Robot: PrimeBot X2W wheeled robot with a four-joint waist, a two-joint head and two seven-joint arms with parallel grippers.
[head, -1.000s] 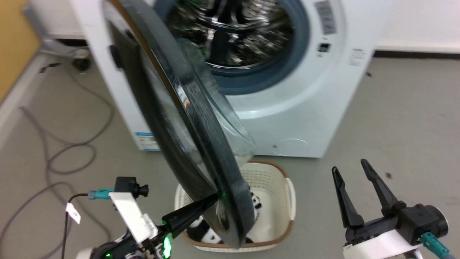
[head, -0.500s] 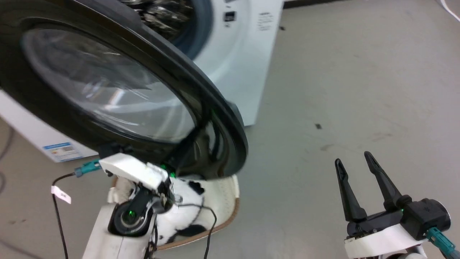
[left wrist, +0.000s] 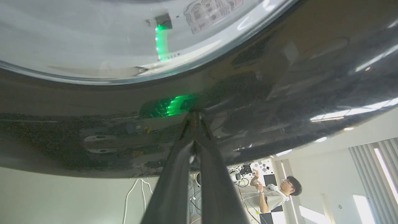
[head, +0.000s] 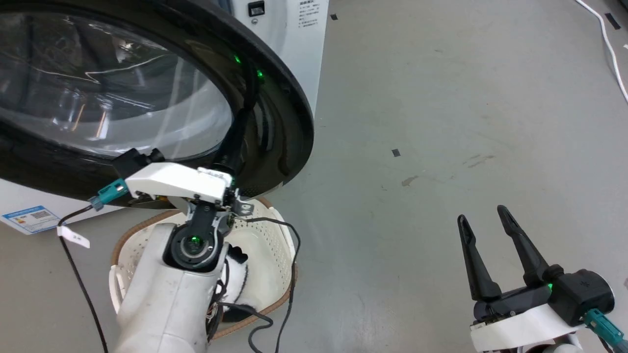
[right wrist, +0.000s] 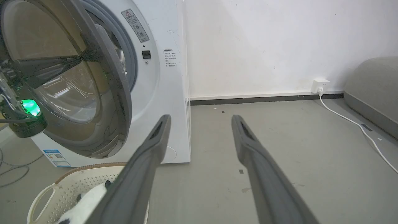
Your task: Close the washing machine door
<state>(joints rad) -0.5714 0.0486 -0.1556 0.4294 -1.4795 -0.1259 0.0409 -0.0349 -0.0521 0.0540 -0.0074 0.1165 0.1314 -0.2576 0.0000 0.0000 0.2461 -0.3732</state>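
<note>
Head view: the washing machine door (head: 274,122) stands ajar, its upper and left parts cut off by the frame. It hides the opening of the washing machine (head: 294,29), of which a white corner and a blue label (head: 29,219) show. The left gripper (head: 247,100) reaches up against the door's black rim; its tips are hard to separate from the dark gloss. The forearm covers part of the laundry basket (head: 279,235) and a black-and-white soft item (head: 240,279) inside. The right gripper (head: 481,214) hangs over bare floor, well apart from the door, fingers spread.

Left wrist view: the two fingers (left wrist: 174,174) are pressed together, tips touching the glossy rim; nothing is seen between them. A person (left wrist: 276,193) shows small past the door's edge.

Right wrist view: the door's free edge stands off the machine front, exposing the grey gasket (right wrist: 130,62); the drum is partly visible. A white cable (right wrist: 348,118) runs to a wall socket. A grey object (right wrist: 373,93) is cut off at right.
</note>
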